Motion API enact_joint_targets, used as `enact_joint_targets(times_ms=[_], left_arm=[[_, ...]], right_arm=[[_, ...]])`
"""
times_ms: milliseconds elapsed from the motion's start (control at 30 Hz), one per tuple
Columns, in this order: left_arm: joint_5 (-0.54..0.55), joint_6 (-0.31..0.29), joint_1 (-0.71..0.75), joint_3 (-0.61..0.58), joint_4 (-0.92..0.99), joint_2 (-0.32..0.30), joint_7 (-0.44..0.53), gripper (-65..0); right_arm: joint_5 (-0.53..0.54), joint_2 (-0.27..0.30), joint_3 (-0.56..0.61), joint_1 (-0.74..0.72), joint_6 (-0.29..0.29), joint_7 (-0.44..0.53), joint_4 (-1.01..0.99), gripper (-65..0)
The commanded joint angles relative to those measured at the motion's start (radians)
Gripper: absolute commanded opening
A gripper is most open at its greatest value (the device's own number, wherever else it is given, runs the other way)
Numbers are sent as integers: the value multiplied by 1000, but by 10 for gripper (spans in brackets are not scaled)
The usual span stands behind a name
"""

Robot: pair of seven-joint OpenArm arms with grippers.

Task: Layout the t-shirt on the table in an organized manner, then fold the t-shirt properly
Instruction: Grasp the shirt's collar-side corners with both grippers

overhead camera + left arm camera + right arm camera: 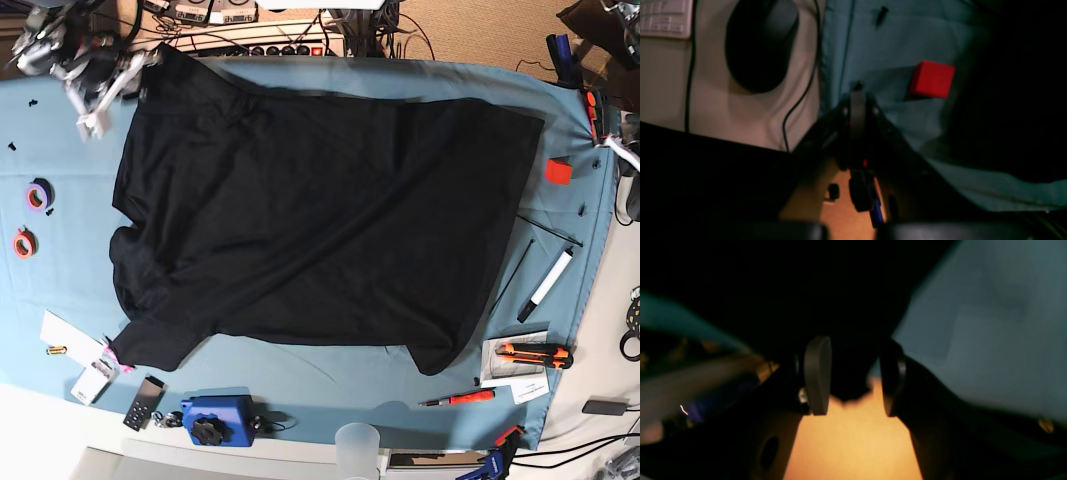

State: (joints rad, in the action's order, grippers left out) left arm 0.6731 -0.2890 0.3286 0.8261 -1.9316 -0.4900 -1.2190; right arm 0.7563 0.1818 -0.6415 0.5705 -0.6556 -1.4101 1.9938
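Taking the t-shirt [320, 220] as the landmark: nearest the camera in the base view, below its hem side, a blue tool [215, 418] and a red-handled screwdriver [462, 398] lie along the near edge of the counter [300, 385], well clear of the fabric, probably so the middle is free for folding. The shirt itself lies spread over the middle of the teal counter, print side hidden, one sleeve bunched at its lower left corner and another corner trailing toward the screwdriver, so by my reading the layout is only partly done. Left of the shirt sit two tape rolls [30, 215]; right of it, a red block [558, 171] and a marker [545, 284]. At the shirt's far left corner the right pincer [853, 373] shows in its wrist view with its pads apart and dark cloth lying on the table below them; that cloth is not gripped. The left pincer [857, 100] is drawn in narrow, its pads meeting on nothing visible, hovering off the shirt's far right side near the red block. Only the left wrist view shows the computer mouse [760, 43] beyond the counter's edge; only the base view shows the shirt whole.
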Motion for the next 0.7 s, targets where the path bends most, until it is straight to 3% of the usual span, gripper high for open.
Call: enact_joint_targets(times_ms=[0, 167, 333, 567, 667], left_arm=[[13, -1, -5, 11, -14, -23, 14, -650], [32, -1, -5, 13, -14, -22, 15, -650], [39, -1, -5, 13, -14, -20, 15, -650], [39, -1, -5, 13, -14, -17, 35, -650], [39, -1, -5, 13, -14, -17, 34, -650]], right_arm=[[11, 4, -7, 14, -4, 14, 13, -408], [-15, -20, 23, 19, -10, 14, 13, -408], [-147, -2, 171, 11, -6, 23, 13, -408], [-307, 78, 389, -45, 4, 51, 14, -408], [-339, 137, 476, -56, 40, 51, 14, -408]])
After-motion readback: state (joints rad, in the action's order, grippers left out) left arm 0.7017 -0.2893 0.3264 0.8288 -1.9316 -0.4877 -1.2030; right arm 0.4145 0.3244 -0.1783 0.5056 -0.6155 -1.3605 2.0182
